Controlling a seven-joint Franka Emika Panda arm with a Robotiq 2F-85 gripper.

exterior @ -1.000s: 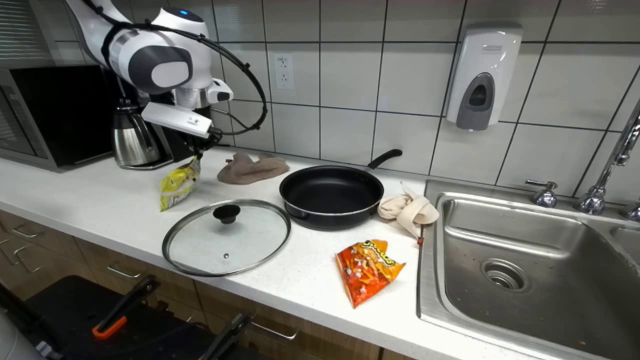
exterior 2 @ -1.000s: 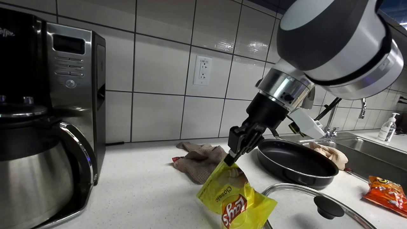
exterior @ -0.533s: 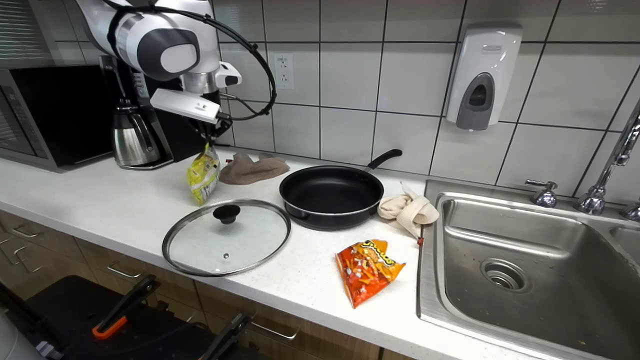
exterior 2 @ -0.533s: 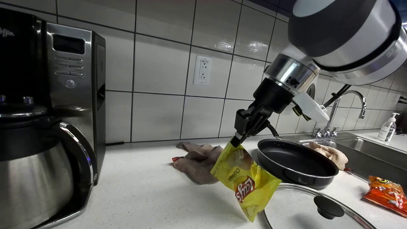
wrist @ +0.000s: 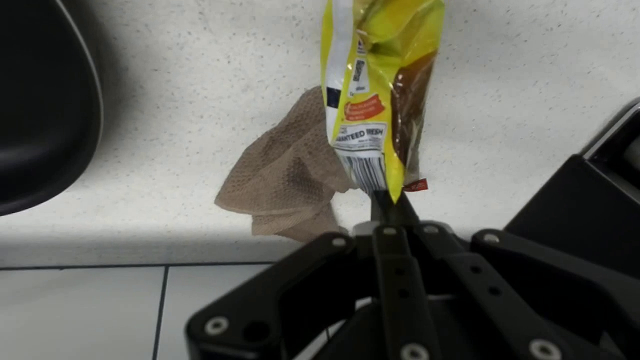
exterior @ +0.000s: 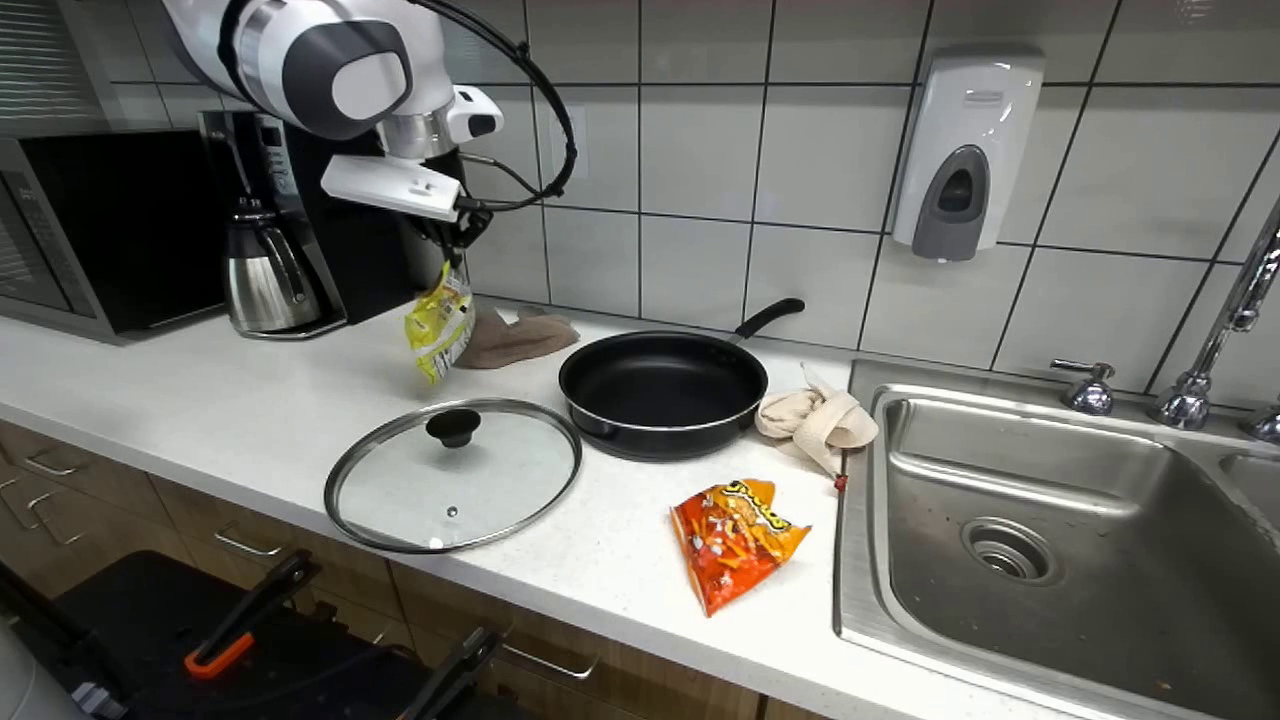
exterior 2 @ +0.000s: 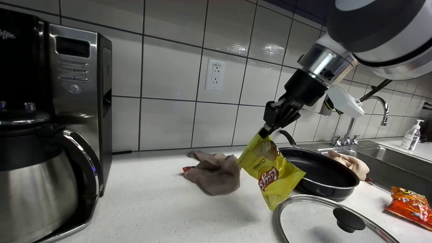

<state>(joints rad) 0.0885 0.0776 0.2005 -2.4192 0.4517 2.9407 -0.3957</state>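
Yellow Lay's bag [exterior 2: 272, 170] hangs tilted below hand [exterior 2: 264, 132], hand clamped on its top corner, above counter [exterior 2: 158, 202].

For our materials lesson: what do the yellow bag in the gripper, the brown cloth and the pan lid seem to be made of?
Yellow bag: glossy film, probably plastic, from its creases and highlights.
Brown cloth: matt fabric, by its weave and folds; fibre unclear.
Pan lid: probably clear glass, as the counter shows through, with a shiny, metal-looking rim.
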